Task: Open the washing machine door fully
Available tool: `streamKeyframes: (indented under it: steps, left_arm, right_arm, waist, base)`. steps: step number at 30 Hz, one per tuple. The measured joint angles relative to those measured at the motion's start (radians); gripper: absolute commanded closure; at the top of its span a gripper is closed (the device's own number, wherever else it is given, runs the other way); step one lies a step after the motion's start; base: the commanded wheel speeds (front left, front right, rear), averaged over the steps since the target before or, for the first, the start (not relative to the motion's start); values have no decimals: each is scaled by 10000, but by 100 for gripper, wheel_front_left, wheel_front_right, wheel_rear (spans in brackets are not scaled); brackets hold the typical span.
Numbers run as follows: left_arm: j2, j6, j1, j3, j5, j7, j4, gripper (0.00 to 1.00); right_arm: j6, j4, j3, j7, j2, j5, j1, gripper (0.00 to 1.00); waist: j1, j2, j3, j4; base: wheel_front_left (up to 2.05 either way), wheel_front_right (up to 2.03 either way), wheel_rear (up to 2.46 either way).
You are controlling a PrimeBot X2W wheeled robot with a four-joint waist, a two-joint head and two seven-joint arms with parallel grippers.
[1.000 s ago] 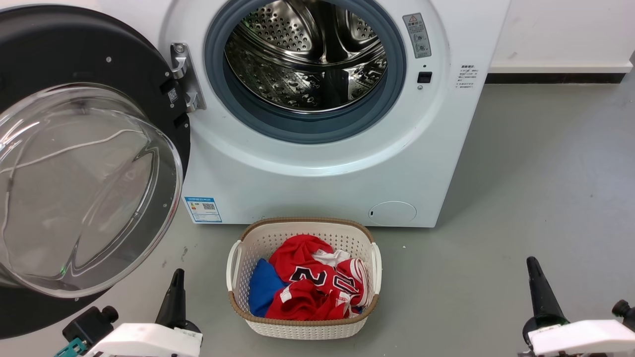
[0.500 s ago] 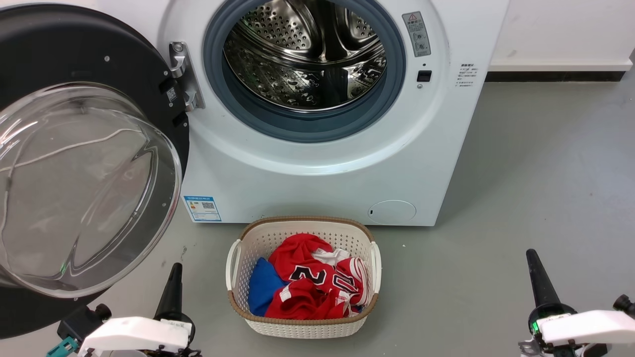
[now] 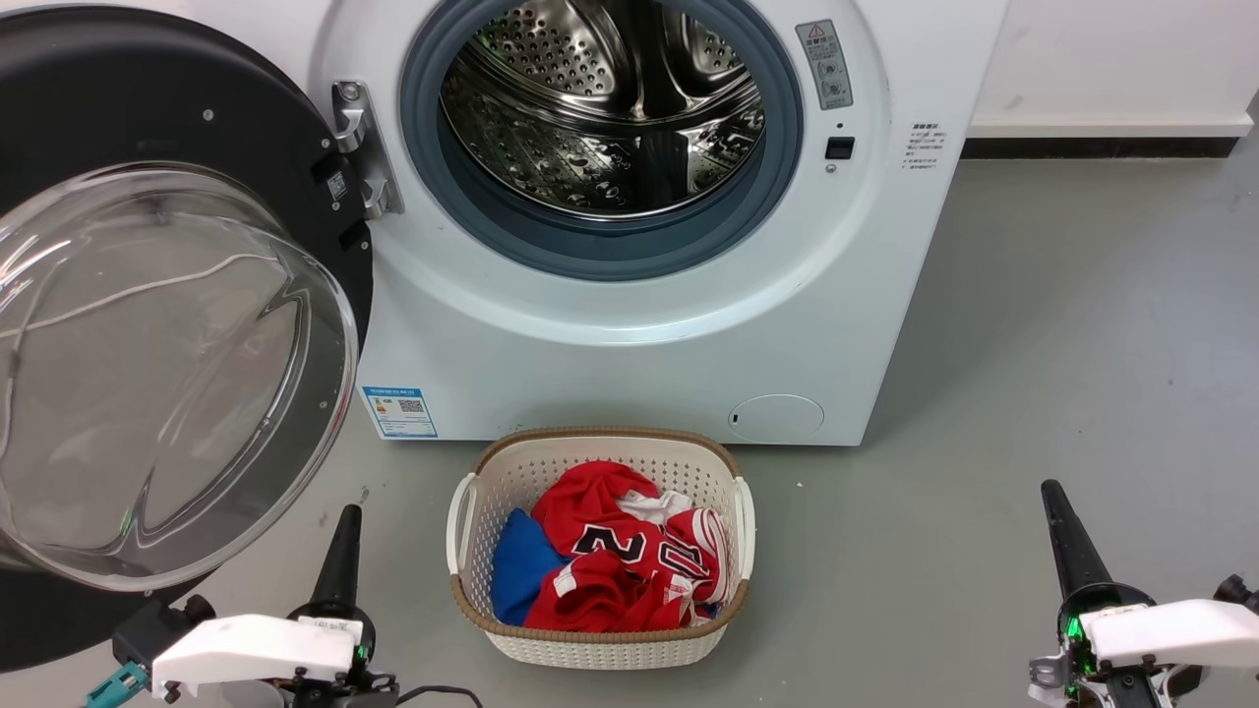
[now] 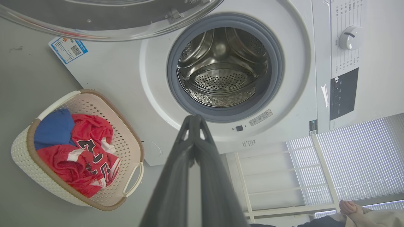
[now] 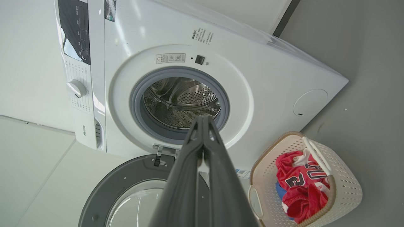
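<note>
A grey floor [image 3: 1062,324] runs up to a white wall with a dark skirting strip at the upper right of the head view. The washing machine [image 3: 629,354] stands on it, taking the upper middle of that frame. Its steel drum [image 3: 610,108] lies open to view inside the grey-blue gasket [image 3: 610,254]. The washing machine door [image 3: 148,88] is swung wide on the hinge [image 3: 359,147] and fills the left side of the frame. Its black rim faces the camera and its clear glass bowl [image 3: 167,374] bulges toward the lower left. A small blue label [image 3: 400,412] sits low on the machine's front beside the door, and a round flap [image 3: 777,418] is low on the right. Just in front of the machine, at lower centre, is a white laundry basket [image 3: 600,651] with a brown rim. It holds a red jersey [image 3: 629,560] and a blue cloth [image 3: 519,568]. The left gripper [image 3: 346,521] points up from the lower left, near the door's lower edge but apart from it. The right gripper [image 3: 1052,497] points up from the lower right, over bare floor and well apart from the machine. In each wrist view the two dark fingers [image 4: 176,176] [image 5: 183,176] meet at their tips with nothing between them. A hand [image 4: 350,208] of a person shows at the lower right corner of the left wrist view.
</note>
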Motion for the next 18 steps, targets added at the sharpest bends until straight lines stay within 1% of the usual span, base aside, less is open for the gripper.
streamKeyframes:
  steps: [18]
  left_arm:
    - [0,-96,-258,178,-1682,384,102,100]
  right_arm:
    - [0,224,-109,403,2,1536,-340,100]
  waist:
    - [0,0,47,-26]
  base:
    - [0,0,0]
